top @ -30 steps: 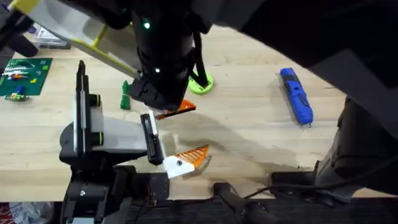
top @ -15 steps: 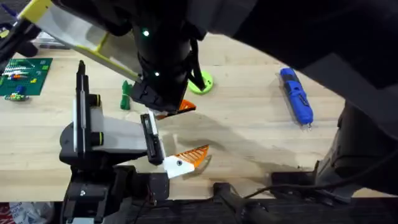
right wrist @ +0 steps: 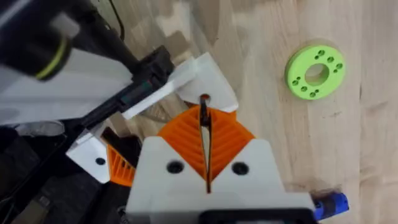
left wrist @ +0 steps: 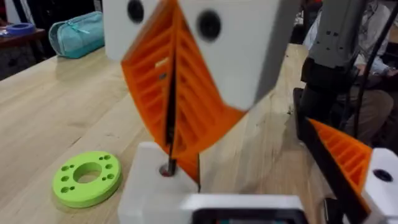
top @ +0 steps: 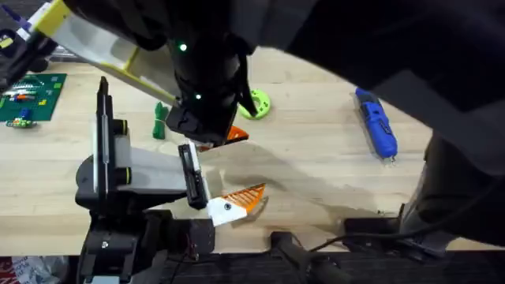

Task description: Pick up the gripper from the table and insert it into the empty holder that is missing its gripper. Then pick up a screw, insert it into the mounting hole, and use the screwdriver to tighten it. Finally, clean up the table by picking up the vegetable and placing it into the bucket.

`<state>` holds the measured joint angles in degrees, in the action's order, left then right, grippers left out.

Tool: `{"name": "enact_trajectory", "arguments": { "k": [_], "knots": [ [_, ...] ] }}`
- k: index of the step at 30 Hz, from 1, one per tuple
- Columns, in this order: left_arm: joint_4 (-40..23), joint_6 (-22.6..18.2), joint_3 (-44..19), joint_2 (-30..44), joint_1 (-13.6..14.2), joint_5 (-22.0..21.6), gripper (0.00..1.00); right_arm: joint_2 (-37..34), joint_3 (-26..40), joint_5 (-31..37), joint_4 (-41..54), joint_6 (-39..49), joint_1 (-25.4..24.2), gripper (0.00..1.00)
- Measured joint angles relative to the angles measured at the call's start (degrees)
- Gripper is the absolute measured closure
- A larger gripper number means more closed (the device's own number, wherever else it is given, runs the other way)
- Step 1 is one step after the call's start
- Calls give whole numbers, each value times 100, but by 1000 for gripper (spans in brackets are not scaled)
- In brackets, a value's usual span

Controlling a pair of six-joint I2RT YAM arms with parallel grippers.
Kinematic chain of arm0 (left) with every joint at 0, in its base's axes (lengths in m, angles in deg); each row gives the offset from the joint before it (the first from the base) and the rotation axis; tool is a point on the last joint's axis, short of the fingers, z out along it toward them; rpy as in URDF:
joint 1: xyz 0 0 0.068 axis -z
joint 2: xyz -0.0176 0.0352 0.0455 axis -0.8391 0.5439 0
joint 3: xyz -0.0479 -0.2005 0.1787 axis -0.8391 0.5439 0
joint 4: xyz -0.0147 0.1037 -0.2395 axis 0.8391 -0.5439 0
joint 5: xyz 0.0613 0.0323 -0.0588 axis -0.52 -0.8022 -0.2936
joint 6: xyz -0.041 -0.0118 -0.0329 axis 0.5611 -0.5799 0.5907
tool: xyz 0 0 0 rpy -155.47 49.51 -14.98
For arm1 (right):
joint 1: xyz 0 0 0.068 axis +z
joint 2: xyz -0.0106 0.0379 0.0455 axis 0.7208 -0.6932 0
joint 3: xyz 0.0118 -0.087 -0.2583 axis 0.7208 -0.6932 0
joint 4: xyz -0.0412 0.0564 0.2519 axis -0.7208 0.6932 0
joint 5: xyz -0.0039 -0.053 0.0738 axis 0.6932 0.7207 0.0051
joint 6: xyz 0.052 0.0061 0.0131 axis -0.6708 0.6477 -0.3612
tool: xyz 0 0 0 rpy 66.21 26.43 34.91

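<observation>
Reaching across the desk (top: 316, 150), the right claw (right wrist: 204, 124) is pressing its orange pads almost together on a thin dark pin, possibly a screw (right wrist: 203, 107), over a hole in a white block (right wrist: 208, 78) just beside the holder (top: 192, 175). The screwdriver (top: 375, 122) is lying near the desk's right edge. The gripper (top: 239, 200) is sitting against the holder's end, near the front edge.

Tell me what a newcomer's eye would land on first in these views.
Most striking, in the right wrist view, is the right gripper shut on a thin dark screw that is poised at the hole of a white block. In the overhead view, the bright blue screwdriver lies alone at the table's right. The lime-green ring sits just right of the big dark arm.
</observation>
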<state>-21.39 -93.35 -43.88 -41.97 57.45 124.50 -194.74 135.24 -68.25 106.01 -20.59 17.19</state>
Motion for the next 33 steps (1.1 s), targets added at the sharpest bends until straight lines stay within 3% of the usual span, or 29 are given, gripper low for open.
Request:
{"name": "enact_trajectory", "arguments": {
  "k": [33],
  "knots": [
    [0,46,0,4,0,-7,14,-212,-4,0,-4,0,0,993]
  ]
}}
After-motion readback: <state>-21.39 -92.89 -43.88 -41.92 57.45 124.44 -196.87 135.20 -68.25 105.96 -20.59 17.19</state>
